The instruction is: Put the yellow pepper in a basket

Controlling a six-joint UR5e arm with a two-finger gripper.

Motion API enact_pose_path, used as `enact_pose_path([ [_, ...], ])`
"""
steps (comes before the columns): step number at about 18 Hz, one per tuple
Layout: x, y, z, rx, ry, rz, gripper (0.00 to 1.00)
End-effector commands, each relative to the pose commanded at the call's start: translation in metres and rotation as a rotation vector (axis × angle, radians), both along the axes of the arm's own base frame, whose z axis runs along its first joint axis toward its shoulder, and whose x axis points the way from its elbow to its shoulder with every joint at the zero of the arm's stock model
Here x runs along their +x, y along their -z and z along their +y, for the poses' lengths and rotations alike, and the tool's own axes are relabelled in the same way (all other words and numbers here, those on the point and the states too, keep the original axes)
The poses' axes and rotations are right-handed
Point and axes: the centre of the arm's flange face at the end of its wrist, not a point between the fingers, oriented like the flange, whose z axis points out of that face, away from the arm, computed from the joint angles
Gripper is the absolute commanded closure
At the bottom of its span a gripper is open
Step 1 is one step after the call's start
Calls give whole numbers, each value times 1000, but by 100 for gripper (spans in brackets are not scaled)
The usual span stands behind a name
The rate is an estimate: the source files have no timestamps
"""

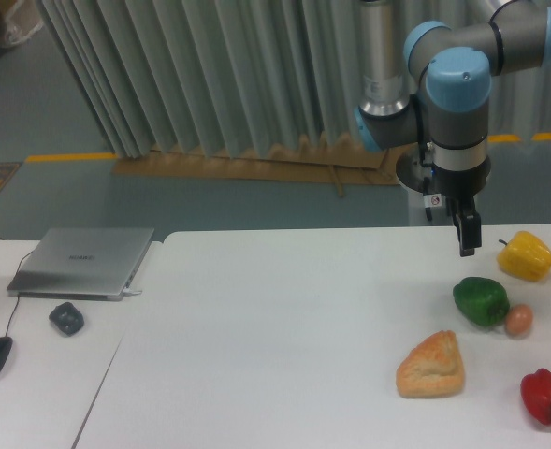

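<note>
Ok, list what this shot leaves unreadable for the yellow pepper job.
- Basket: none in the fixed view.
- Gripper: seen edge-on as one dark bar left of the yellow pepper; open or shut unclear.

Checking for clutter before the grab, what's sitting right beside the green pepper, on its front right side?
A small brownish egg-like thing sits beside the green pepper, at its front right.

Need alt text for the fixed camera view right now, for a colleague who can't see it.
The gripper hangs above a white table, just left of the yellow pepper, holding nothing. Nearer the camera lie a green pepper, an egg, a bread piece and a red pepper; no basket is visible.
</note>
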Motion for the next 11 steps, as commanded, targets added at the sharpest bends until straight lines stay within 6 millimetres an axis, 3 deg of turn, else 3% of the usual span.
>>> enact_pose_path([
  [11,-10,11,13,51,-268,45,0],
])
